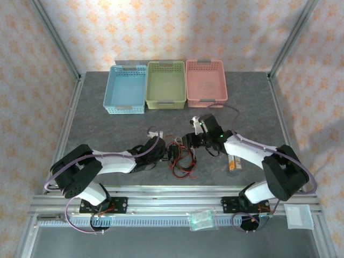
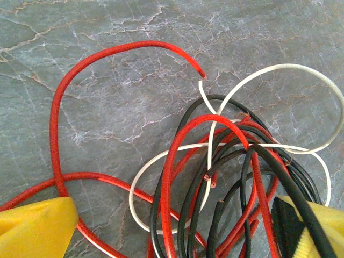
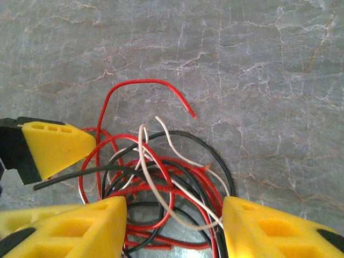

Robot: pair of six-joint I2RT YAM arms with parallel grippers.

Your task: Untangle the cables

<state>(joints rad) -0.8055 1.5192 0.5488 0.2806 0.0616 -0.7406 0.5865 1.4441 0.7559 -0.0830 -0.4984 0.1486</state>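
The cables (image 1: 181, 161) lie in one tangled heap of red, black and whitish wires on the grey table, between the two arms. My left gripper (image 1: 165, 152) hangs low over the heap's left side. In the left wrist view the left gripper (image 2: 177, 231) is open, its yellow fingers (image 2: 35, 228) set wide on either side of the cables (image 2: 215, 177), and one black wire crosses the right finger. My right gripper (image 1: 191, 141) reaches in from the right. It too is open (image 3: 174, 226), fingers (image 3: 279, 231) straddling the cables (image 3: 161, 172) without pinching them. One red end (image 3: 191, 114) curls free.
Three baskets stand in a row at the back: blue (image 1: 124, 109), green (image 1: 165, 104), pink (image 1: 207, 100). A small orange object (image 1: 233, 163) lies by the right arm. A clear bag (image 1: 201, 220) and a white packet (image 1: 299, 216) sit on the front rail.
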